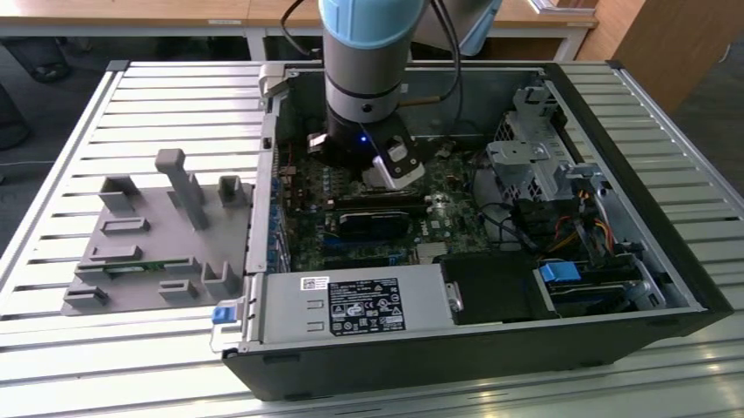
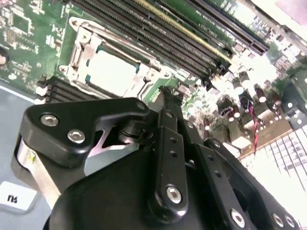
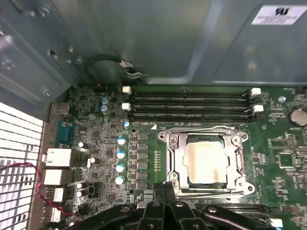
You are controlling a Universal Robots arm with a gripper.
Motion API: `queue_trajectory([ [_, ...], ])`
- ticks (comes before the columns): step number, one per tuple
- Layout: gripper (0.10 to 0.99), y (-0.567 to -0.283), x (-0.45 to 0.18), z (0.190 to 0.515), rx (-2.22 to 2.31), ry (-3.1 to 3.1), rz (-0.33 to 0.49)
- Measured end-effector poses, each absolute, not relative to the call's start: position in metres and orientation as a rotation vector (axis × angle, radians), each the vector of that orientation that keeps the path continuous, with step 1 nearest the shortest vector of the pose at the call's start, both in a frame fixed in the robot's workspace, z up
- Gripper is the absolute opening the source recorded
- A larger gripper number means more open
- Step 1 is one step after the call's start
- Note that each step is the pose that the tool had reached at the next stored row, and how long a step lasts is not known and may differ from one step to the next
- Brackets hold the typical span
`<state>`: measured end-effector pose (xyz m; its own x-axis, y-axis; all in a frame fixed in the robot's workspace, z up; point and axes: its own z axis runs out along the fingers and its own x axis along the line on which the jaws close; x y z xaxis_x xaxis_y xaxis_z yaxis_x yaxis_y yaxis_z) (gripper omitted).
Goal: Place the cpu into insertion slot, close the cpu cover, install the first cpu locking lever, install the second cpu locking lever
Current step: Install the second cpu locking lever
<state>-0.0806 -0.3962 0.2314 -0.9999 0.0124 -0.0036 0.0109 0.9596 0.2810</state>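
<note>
Open room above the insertion slot (image 3: 207,160); memory slots (image 3: 192,105) run just beside it, case wall (image 3: 144,43) beyond.

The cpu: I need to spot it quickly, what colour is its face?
Pale silvery-grey, the cpu shows best in the first wrist view.

Nothing can be read. In the exterior view's lower middle, a black label (image 1: 364,307) with white print and a small white barcode sticker (image 1: 316,282) sit on the power supply (image 1: 282,309). In the first wrist view a white printed label (image 3: 283,15) stands on the grey case wall (image 3: 158,38). In the second wrist view a white sticker (image 2: 14,197) bears perhaps two dark characters.

Grey fixture plate (image 1: 152,252) beside open computer case (image 1: 651,261).
</note>
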Motion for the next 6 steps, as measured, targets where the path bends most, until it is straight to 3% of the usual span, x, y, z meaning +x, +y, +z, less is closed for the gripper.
queue_trajectory([
  [6,0.106,-0.3962,-0.0806,0.2337,0.018,3.104,0.446],
])
